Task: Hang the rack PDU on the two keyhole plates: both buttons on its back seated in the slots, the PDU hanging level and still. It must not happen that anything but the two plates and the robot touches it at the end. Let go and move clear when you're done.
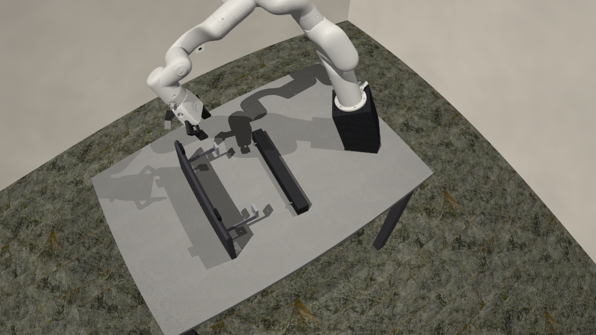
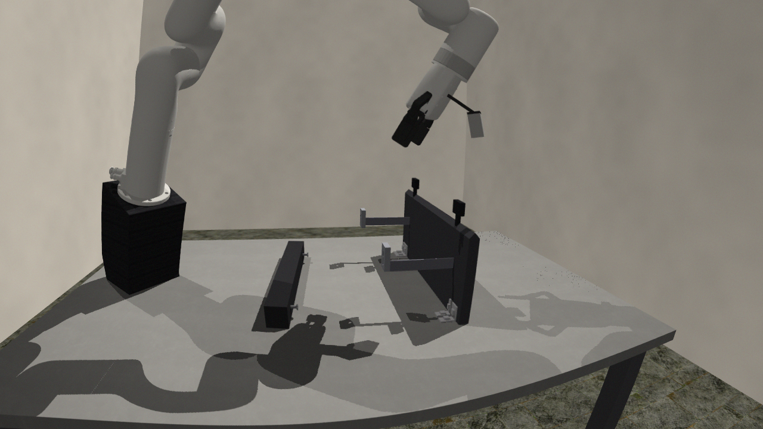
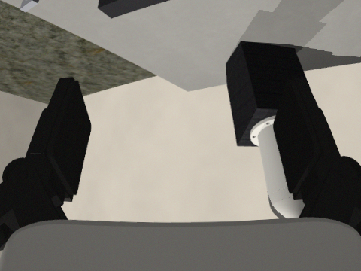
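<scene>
- The grey table (image 1: 354, 199) carries everything, with the arm's shadow lying across its top.
- The white arm (image 1: 333, 54) rises from a black pedestal (image 1: 366, 137) at about 1 o'clock on the table in the top view and arches over toward 11 o'clock.
- A dark upright back panel (image 1: 204, 199) stands on the table at roughly 8 o'clock of the table's centre; two grey brackets reach out from it toward the PDU, each ending in a small keyhole plate (image 1: 254, 208).
- The rack PDU (image 1: 281, 170), a long black bar, lies flat on the table near its centre, well apart from the panel and roughly parallel to it. Two small buttons (image 2: 294, 306) stick out of its side that faces the panel.
- The gripper (image 1: 196, 132) hangs in the air above the far end of the panel, at 11 o'clock of the PDU, touching nothing. Its black fingers are spread wide with wall, table and part of the pedestal and the arm's base seen between them.
</scene>
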You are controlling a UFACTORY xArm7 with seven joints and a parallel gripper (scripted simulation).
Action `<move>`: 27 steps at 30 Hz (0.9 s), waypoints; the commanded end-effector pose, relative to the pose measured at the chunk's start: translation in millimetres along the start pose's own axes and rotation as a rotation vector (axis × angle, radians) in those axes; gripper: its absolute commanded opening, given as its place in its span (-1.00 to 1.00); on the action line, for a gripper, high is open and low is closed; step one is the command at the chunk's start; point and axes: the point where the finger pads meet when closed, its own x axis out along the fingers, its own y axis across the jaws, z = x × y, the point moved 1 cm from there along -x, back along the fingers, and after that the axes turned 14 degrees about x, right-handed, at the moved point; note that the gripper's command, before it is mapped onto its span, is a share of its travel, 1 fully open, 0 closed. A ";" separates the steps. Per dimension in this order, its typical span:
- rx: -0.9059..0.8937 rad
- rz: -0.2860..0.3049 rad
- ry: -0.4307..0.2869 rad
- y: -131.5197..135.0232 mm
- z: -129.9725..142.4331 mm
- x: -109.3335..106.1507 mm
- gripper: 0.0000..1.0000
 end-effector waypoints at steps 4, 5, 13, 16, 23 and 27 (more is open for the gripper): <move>-0.001 -0.003 0.004 -0.7 0.1 -2.2 1.00; -0.001 -0.003 0.004 -0.7 0.1 -2.2 1.00; -0.001 -0.003 0.004 -0.7 0.1 -2.2 1.00; -0.001 -0.003 0.004 -0.7 0.1 -2.2 1.00; -0.098 0.006 0.031 1.4 11.4 0.6 1.00; -0.360 0.039 0.103 8.8 41.3 10.7 1.00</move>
